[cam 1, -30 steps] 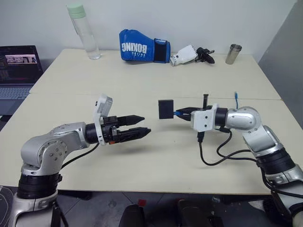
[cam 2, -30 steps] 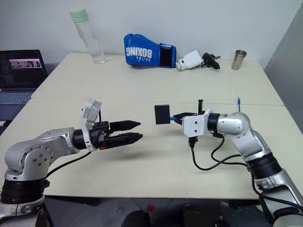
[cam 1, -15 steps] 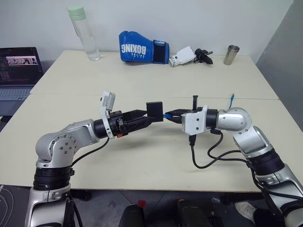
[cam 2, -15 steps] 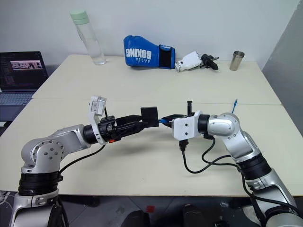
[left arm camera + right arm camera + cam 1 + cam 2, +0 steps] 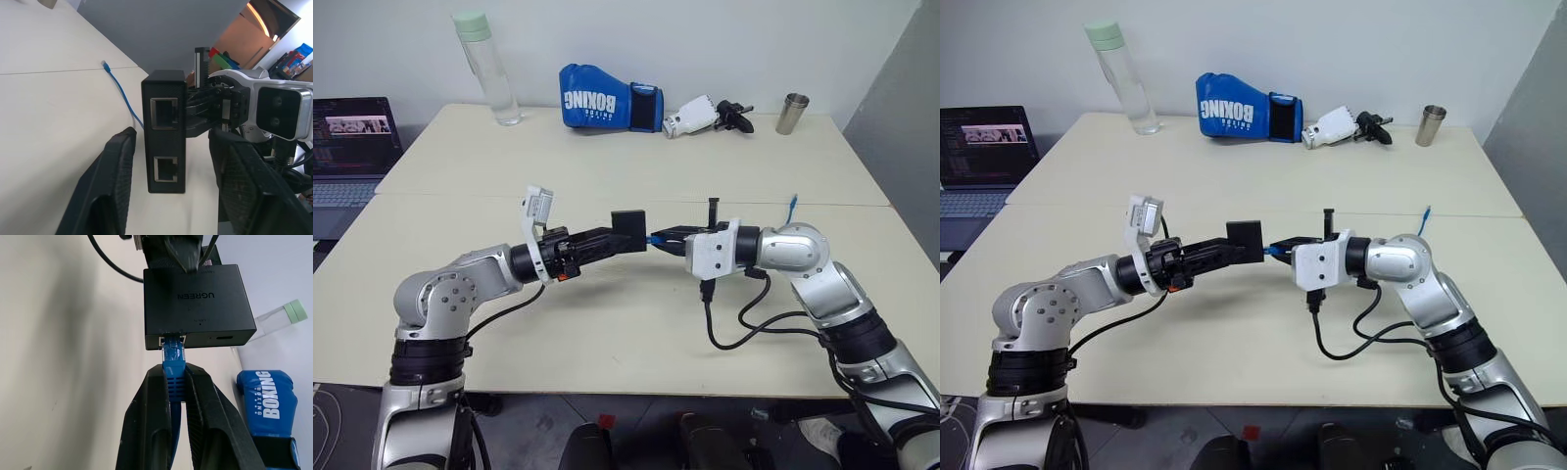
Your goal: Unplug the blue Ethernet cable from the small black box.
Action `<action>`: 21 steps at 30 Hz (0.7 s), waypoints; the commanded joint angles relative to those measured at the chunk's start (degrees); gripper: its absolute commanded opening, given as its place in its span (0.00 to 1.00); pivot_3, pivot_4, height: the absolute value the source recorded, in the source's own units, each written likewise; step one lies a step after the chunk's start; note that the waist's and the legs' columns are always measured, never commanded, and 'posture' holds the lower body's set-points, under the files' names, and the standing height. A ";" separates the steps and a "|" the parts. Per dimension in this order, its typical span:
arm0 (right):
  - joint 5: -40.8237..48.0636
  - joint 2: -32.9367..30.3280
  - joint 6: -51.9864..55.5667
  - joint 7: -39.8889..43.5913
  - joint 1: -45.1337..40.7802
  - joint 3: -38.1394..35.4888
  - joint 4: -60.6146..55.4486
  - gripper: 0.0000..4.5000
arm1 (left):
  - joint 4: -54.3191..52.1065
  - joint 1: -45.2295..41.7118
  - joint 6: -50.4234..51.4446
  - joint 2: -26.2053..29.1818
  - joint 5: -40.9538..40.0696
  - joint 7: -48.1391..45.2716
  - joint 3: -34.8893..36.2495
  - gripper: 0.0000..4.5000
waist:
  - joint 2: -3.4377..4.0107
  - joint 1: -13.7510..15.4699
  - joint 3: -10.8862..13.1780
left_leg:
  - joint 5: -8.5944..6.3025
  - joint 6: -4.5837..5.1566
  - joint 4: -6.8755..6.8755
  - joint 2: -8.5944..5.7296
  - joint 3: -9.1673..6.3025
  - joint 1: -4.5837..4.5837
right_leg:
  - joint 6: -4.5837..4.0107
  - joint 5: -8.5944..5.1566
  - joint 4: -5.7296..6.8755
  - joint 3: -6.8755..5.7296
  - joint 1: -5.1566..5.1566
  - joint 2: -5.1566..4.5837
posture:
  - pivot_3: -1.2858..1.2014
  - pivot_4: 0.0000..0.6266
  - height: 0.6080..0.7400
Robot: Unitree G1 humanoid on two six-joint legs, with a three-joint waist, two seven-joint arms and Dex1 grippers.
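Left gripper [image 5: 607, 238] has advanced and its fingers now bracket the small black box [image 5: 628, 228] held mid-air, right gripper [image 5: 175, 396] pinching the still-plugged blue Ethernet cable [image 5: 172, 366]; left gripper's grip on the box looks imminent.

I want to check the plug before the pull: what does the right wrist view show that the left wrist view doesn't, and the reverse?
Right wrist view alone: the plug of the blue Ethernet cable seated in a port of the small black box, with the right gripper shut on the plug boot; also the boxing glove and a bottle.
Left wrist view alone: the box's opposite edge with two empty ports, the left gripper straddling it, and the cable's free end lying on the table.
Both: the box, the cable, the table.
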 commanded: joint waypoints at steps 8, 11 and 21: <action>-0.84 -0.06 -2.77 -0.54 -1.95 -0.53 -2.61 0.03 | 0.32 -1.55 -0.96 -0.08 1.46 -1.84 -0.72 0.17 | 0.00 -0.02 0.00 | 0.00 0.00 -0.01 0.01 -0.01 0.00 | 0.00 0.00 -0.01 0.04 0.00 0.00 | 0.52 0.24 1.00; -0.69 -0.07 -3.09 -0.12 -2.03 -0.47 -2.54 0.03 | 0.80 -1.80 -1.08 0.00 1.81 -2.20 -0.65 0.17 | 0.00 -0.02 0.00 | 0.00 0.00 -0.01 0.00 -0.01 0.00 | 0.00 0.00 -0.01 0.04 0.00 0.00 | 0.52 0.24 1.00; 13.66 -3.89 11.42 7.52 1.86 -4.72 -11.97 0.51 | 1.48 -2.75 -2.81 1.09 4.81 -3.69 -0.73 0.17 | 0.00 0.11 0.04 | 0.00 0.00 -0.03 0.01 -0.17 -0.05 | 0.00 0.00 -0.07 0.04 -0.01 0.00 | 0.52 0.24 1.00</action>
